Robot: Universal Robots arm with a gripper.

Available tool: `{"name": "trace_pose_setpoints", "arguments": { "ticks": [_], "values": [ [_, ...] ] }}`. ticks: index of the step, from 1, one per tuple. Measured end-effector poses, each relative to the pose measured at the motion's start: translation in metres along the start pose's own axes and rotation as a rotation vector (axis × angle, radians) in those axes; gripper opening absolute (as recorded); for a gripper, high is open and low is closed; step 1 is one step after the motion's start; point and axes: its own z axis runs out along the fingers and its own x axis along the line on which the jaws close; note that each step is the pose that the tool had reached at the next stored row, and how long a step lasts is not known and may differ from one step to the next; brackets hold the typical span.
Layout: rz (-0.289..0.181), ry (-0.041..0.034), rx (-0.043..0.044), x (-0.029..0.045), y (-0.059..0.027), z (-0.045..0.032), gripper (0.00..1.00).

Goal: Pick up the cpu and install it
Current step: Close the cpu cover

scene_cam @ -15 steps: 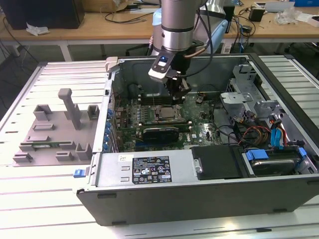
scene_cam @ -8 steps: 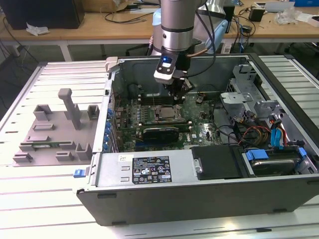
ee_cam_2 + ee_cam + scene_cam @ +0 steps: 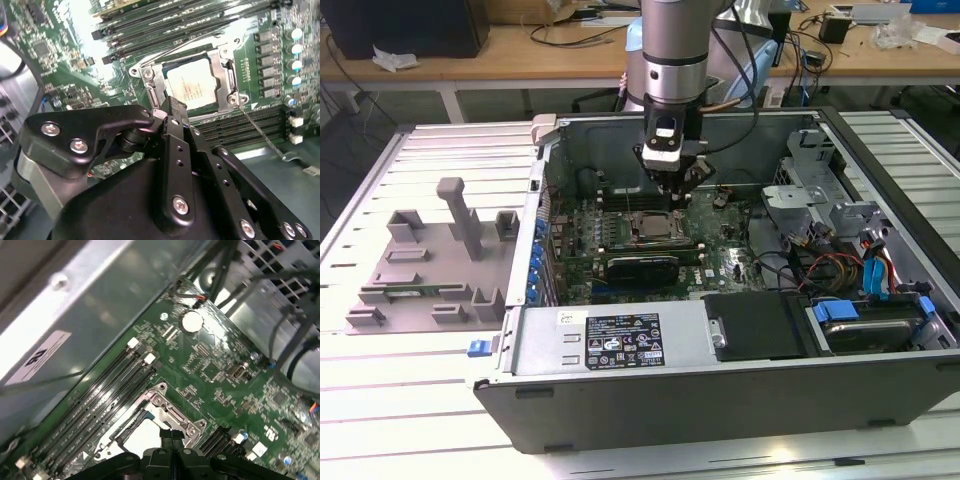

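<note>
Nearest in the exterior view is the open computer case [image 3: 720, 390], lying on a slatted table [image 3: 390, 400]. A black cover [image 3: 760, 325] and blue-tipped cables [image 3: 880, 270] crowd its end toward the exterior view's right. Outside the case, on the exterior view's left, sits a grey plastic tray [image 3: 425, 268] with blocky posts.

Farther in, on the green motherboard [image 3: 725, 262], a long black component [image 3: 642, 268] lies just in front of the socket [image 3: 650, 230]. The gripper [image 3: 677, 190] hangs above that socket, apart from it, its fingers [image 3: 172, 107] clenched together on nothing (they look like one narrow black column). In the second wrist view its own linkage covers the socket's near edge.

The cpu [image 3: 192, 89] lies flat inside the socket's metal frame, a pale silvery square with a thin dark rim. A thin lever rod [image 3: 260, 131] runs off from one corner, and memory slots [image 3: 165, 25] lie beyond. Wooden benches [image 3: 520, 45] stand behind the case.
</note>
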Motion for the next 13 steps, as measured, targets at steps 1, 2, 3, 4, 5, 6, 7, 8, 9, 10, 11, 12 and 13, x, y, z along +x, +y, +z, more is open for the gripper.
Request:
{"name": "trace_pose_setpoints", "arguments": {
  "ticks": [1, 2, 3, 4, 5, 6, 7, 8, 9, 10, 11, 12, 13],
  "values": [
    [-0.019, -0.0005, -0.0013, 0.0000, 0.0000, 0.0000, 0.11],
    [-0.039, -0.0010, -0.0027, 0.0000, 0.0000, 0.0000, 0.11],
    [-0.062, -0.0016, -0.0043, 0.0000, 0.0000, 0.0000, 0.11],
    [-0.078, -0.0020, -0.0054, 0.0000, 0.0000, 0.0000, 0.11],
    [-0.102, -0.0025, -0.0071, 0.0000, 0.0000, 0.0001, 0.11],
    [-0.120, -0.0030, -0.0085, 0.0000, 0.0000, 0.0001, 0.11],
    [-0.140, -0.0034, -0.0099, 0.0000, 0.0000, 0.0001, 0.11],
    [-0.158, -0.0039, -0.0112, 0.0000, 0.0000, 0.0002, 0.11],
    [-0.177, -0.0044, -0.0125, 0.0000, 0.0000, 0.0002, 0.11],
    [-0.194, -0.0048, -0.0137, 0.0000, 0.0000, 0.0002, 0.11],
    [-0.222, -0.0055, -0.0157, 0.0000, 0.0000, 0.0002, 0.11],
    [-0.240, -0.0059, -0.0170, 0.0000, 0.0000, 0.0003, 0.11],
    [-0.266, -0.0066, -0.0188, 0.0000, 0.0000, 0.0003, 0.11]
  ]
}}
